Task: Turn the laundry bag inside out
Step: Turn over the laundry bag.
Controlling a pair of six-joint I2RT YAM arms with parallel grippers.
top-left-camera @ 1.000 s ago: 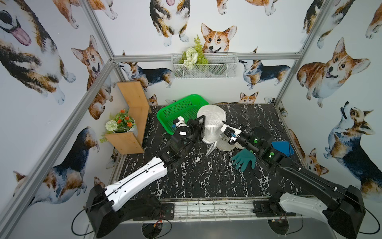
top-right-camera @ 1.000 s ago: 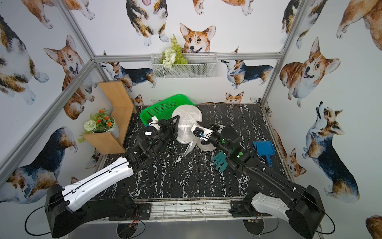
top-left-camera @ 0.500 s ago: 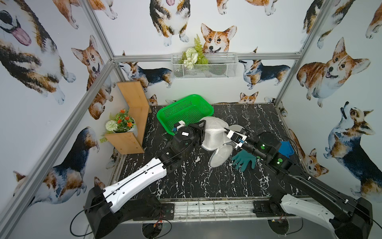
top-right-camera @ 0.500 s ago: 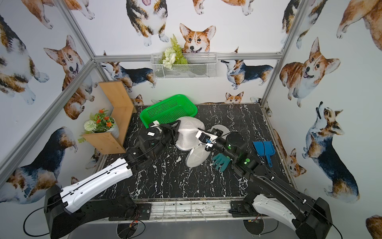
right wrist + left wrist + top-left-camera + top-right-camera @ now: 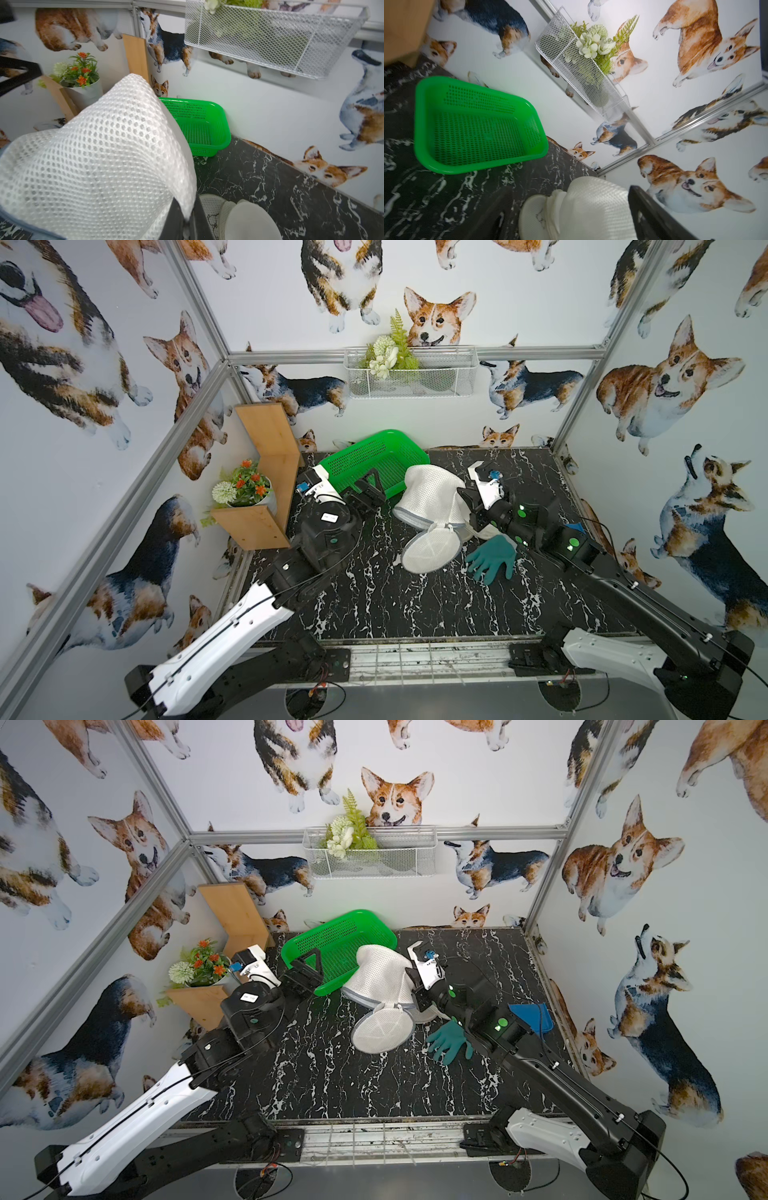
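Pinching the white honeycomb-mesh laundry bag with the right gripper, jaws pressed together on a fold of netting. Shows best in the right wrist view: mesh draping over the black fingers and blocking most of the frame.

Holds the bag up as a dome just beside the green perforated plastic basket, on the side away from the wooden shelf. Touching the basket corner or just clear of it, cannot tell.

Likely held high on purpose: keeps the fabric taut and the grey-trimmed mouth hanging low and reachable. Leaves the bag's round mesh end panel tilted at an angle over the black marble-pattern tabletop, in front of the basket and joined to the dome at the seam.

Left gripper spread wide, nothing between the fingers, hanging over the basket's near rim and apart from the bag. Probably swinging round there to go in for a new hold on the mouth edge or a push into the dome.

Task judged partway; impossible to tell which face is outward.

Teal rubber glove farther from the basket than the bag, under the right arm. Not part of the job, possible snag.
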